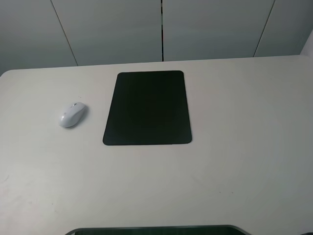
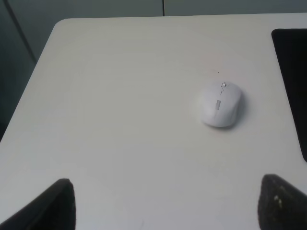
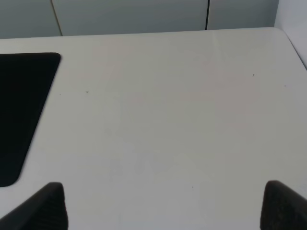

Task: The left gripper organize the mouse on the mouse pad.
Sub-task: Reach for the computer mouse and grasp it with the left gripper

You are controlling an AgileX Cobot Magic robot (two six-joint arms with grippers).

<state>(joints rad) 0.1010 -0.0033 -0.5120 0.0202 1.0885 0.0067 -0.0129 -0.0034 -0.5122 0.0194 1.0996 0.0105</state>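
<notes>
mouse (image 1: 72,114) is found on bare desk (image 1: 234,171), ahead of left tool (image 2: 168,206) and slightly toward its pad side, long axis roughly along the approach line. mouse pad (image 1: 147,108) is placed further to that side, apart from mouse. left tool is judged the nearer one. Its fingers are spread wide, nothing held or touched.

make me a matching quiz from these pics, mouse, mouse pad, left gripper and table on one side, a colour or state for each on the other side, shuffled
Things:
1. mouse
2. mouse pad
3. left gripper
4. table

Descriptions:
a. matte black, nothing on it
b. open, holding nothing
c. off-white, carries the pad
d. white-grey, lying apart from the pad on its left in the exterior high view

Pairs: 1-d, 2-a, 3-b, 4-c
</notes>
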